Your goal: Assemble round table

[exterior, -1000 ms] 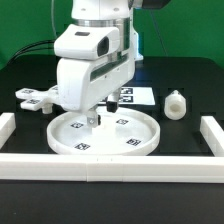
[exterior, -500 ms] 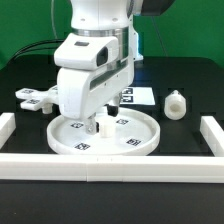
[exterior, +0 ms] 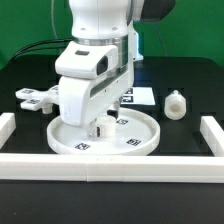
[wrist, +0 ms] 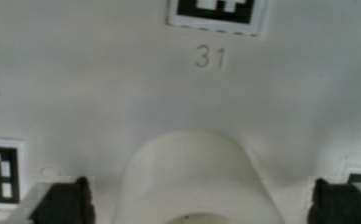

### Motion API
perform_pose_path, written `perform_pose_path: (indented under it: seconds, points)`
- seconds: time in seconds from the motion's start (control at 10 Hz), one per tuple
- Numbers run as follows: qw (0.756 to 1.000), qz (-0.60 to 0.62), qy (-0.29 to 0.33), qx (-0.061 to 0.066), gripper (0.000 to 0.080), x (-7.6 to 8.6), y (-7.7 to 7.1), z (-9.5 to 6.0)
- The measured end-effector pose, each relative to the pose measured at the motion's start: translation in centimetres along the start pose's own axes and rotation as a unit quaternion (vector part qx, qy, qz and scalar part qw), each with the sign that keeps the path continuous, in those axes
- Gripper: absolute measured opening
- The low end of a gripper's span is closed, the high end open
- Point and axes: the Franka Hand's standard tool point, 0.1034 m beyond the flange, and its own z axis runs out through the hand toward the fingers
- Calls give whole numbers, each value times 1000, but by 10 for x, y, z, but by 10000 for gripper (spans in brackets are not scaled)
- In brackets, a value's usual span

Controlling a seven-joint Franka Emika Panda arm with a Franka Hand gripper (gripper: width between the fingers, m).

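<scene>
The large rimmed round disc (exterior: 150,128) lies flat on the black table in front of the arm. My gripper (exterior: 103,128) is low over the disc's middle, open and empty. In the wrist view the gripper (wrist: 203,203) has one dark finger (wrist: 61,203) on either side of the disc's raised central hub (wrist: 195,170), with tag 31 (wrist: 218,12) beyond it. The fingers do not touch the hub. The short cylindrical post (exterior: 176,104) lies on its side at the exterior view's right. The cross-shaped piece (exterior: 33,97) lies at the exterior view's left.
The marker board (exterior: 139,96) lies behind the disc, partly hidden by the arm. Long white border rails run along the front (exterior: 110,168), the exterior view's left (exterior: 6,125) and right (exterior: 213,132).
My gripper has come down closer to the disc's middle. The disc, post and cross-shaped piece have not moved.
</scene>
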Motion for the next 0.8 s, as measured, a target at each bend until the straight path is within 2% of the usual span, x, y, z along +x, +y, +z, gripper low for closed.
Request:
perform_pose_path:
  seconds: [0.1,0.2,0.5,0.6,0.8]
  points:
    - [1000,0,0,0,464,0,0,0]
    - [1000,0,0,0,406,0,0,0]
    - [1000,0,0,0,406,0,0,0]
    - [1000,-3,1,-1,406,5,0,0]
    - [1000,-18,8,-6,406,26,5,0]
